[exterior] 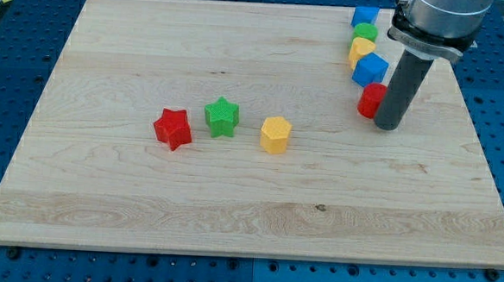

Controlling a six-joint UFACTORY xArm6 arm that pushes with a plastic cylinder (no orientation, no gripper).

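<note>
Wooden board (153, 41): my tip (388, 125) touches red block (372, 101)

You see a pale wooden board (249, 201) bearing a red star (173, 128), green star (222, 117) and yellow hexagon (275, 134) mid-board, plus blue cube (365, 15), green block (366, 31), yellow block (361, 50), blue cube (371, 69), red block (372, 100) at the view's top right.

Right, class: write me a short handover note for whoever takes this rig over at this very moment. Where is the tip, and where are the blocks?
My tip is down on the wooden board, touching or almost touching the right side of the small red block.

That block ends a line running to the view's top: blue cube, yellow block, green block, second blue block.

Mid-board, apart from each other: red star, green star, yellow hexagonal block.

Nothing shows what is done or left.
</note>
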